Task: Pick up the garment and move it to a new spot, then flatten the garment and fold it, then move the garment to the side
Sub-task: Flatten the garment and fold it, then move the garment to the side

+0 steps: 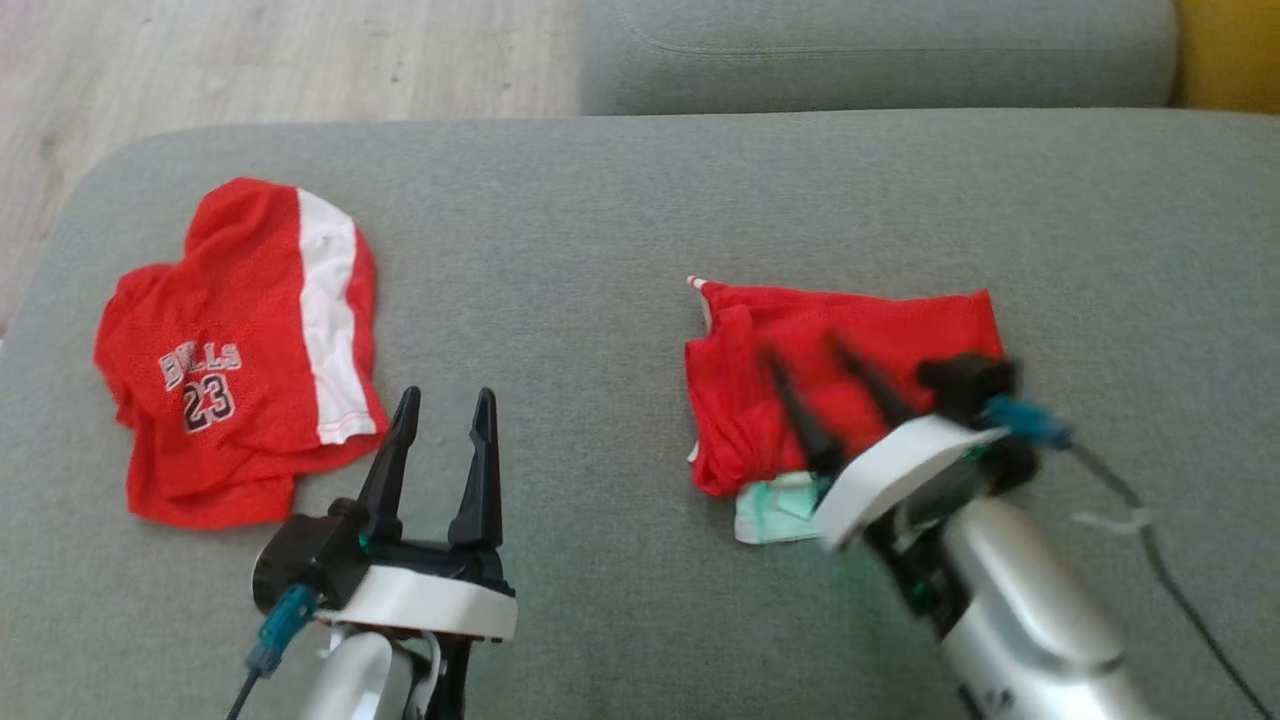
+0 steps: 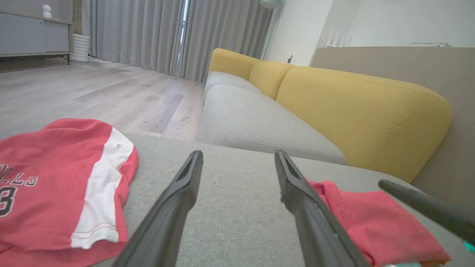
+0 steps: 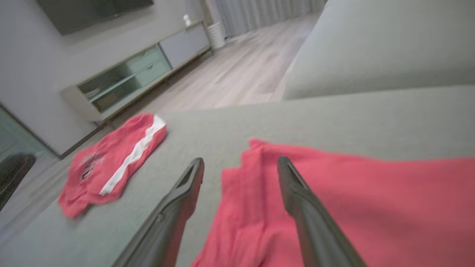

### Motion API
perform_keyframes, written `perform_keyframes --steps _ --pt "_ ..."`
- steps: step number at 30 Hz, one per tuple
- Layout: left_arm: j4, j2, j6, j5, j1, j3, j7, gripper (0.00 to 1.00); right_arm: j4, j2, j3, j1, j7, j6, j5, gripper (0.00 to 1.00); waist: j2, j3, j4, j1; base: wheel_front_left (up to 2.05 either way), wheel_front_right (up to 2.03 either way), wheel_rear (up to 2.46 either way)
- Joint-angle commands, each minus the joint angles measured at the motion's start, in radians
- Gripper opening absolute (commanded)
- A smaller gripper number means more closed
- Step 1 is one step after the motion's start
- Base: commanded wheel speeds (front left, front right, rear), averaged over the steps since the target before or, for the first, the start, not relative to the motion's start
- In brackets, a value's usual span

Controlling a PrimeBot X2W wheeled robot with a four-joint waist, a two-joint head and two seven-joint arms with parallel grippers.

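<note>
1. Folded garment: red, in a rough rectangle, flat on the seat cushion, right of centre; edges are a bit uneven and a white-trimmed corner pokes out at the top left.
2. Right gripper: over the near half of that garment, fingers pointing up-left; jaws apart, nothing pinched between them; the right wrist view shows red cloth under and between the fingers, ungripped. Head view is motion-blurred here, so I can't tell whether the tips touch the cloth.
3. Left gripper: parked low over bare cushion between the two red items; jaws wide, empty.
4. Progress, my read: pickup, flatten and fold look done; the pile sits toward the right, so the move aside is either finishing or done; the fold may need a tidy.
5. Jersey: red with a white stripe, "BULLS 23" print, crumpled at the left end of the cushion, well apart from the folded one; untouched by either gripper and not flattened.
6. Pale green patch at the folded garment's near edge; can't tell what it is.
7. Surface: grey woven upholstery, soft, so cloth will likely drag rather than slide; a second grey cushion sits behind.
8. Room: yellow backrest to the right, wood floor, grey curtains, low sideboard against the wall.
</note>
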Motion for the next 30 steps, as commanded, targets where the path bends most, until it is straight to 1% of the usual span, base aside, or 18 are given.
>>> perform_keyframes --steps 1,5,6,9,12,15,19,24,30 --pt "-0.039 0.003 0.004 0.001 -0.035 0.035 -0.008 1.00 -0.047 0.008 -0.044 -0.042 -0.035 0.007 -0.044 1.00 0.0000 0.001 -0.014 0.0000 0.00 0.00 0.00" --pt "-0.050 0.002 0.006 0.001 -0.036 0.038 -0.008 1.00 -0.098 -0.017 -0.185 -0.021 -0.079 0.007 -0.136 1.00 0.0000 0.002 -0.034 0.0000 0.00 0.00 0.00" --pt "-0.050 0.002 0.006 0.001 -0.036 0.038 -0.008 1.00 -0.098 -0.017 -0.185 -0.021 -0.079 0.007 -0.136 1.00 0.0000 0.002 -0.034 0.0000 0.00 0.00 0.00" --pt "-0.057 0.001 0.007 0.001 -0.037 0.037 -0.008 1.00 -0.135 -0.032 -0.280 0.017 -0.095 0.007 -0.194 1.00 0.0000 0.003 -0.042 0.0000 0.00 0.00 0.00" --pt "-0.061 0.001 0.007 0.001 -0.037 0.040 -0.008 1.00 -0.170 -0.028 -0.351 0.068 -0.109 0.007 -0.236 1.00 0.0000 0.005 -0.050 0.0000 0.00 0.00 0.00" --pt "-0.065 0.000 0.005 0.000 -0.034 0.048 -0.008 1.00 -0.203 -0.016 -0.395 0.119 -0.132 0.007 -0.277 1.00 0.0000 0.006 -0.057 0.0000 0.00 0.00 0.00" --pt "-0.067 -0.001 0.000 -0.003 -0.017 0.064 -0.008 1.00 -0.231 0.001 -0.433 0.175 -0.163 0.007 -0.302 1.00 0.0000 0.004 -0.065 0.0000 0.00 0.00 0.00" --pt "-0.067 -0.001 -0.004 -0.015 0.004 0.076 -0.008 1.00 -0.246 0.008 -0.433 0.211 -0.182 0.007 -0.295 1.00 0.0000 0.004 -0.071 0.0000 0.00 0.00 0.00" --pt "-0.070 -0.001 -0.001 -0.023 -0.001 0.069 -0.008 1.00 -0.246 0.009 -0.429 0.207 -0.187 0.007 -0.277 1.00 0.0000 0.009 -0.068 0.0000 0.00 0.00 0.00"
